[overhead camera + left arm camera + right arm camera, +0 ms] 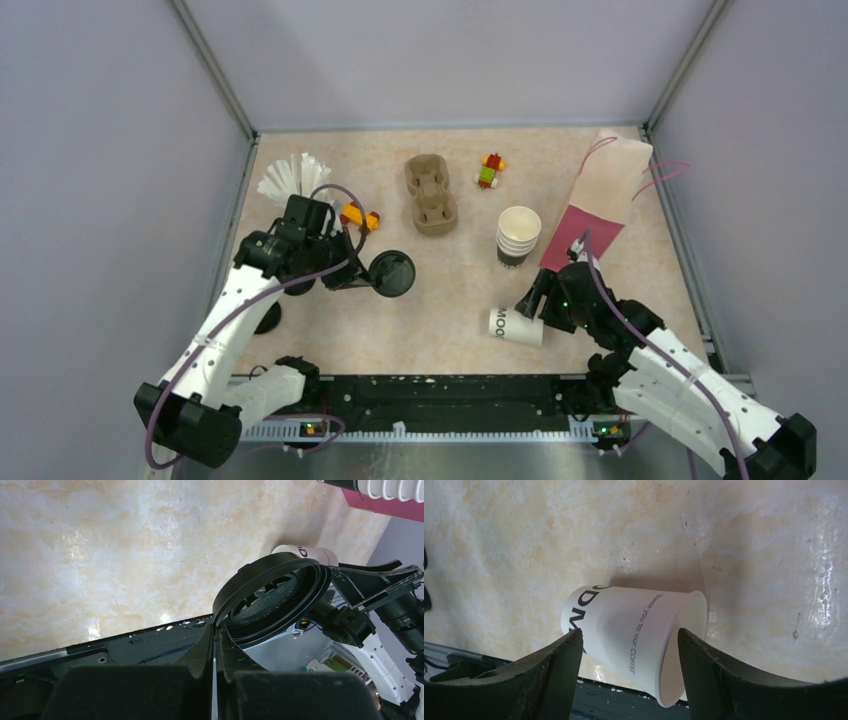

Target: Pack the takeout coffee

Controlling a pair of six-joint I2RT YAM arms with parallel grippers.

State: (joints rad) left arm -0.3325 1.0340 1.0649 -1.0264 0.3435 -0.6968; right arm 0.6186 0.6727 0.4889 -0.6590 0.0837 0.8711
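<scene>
Nothing is packed yet: the left gripper [216, 642] jaws clench a black lid [272, 600], while the right gripper [629, 647] jaws, released, straddle a toppled lidless paper cup [624, 622].

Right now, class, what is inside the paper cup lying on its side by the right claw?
The paper cup shows only a sliver of white inner wall at its mouth. The right claw covers part; the bottom is hidden.
</scene>
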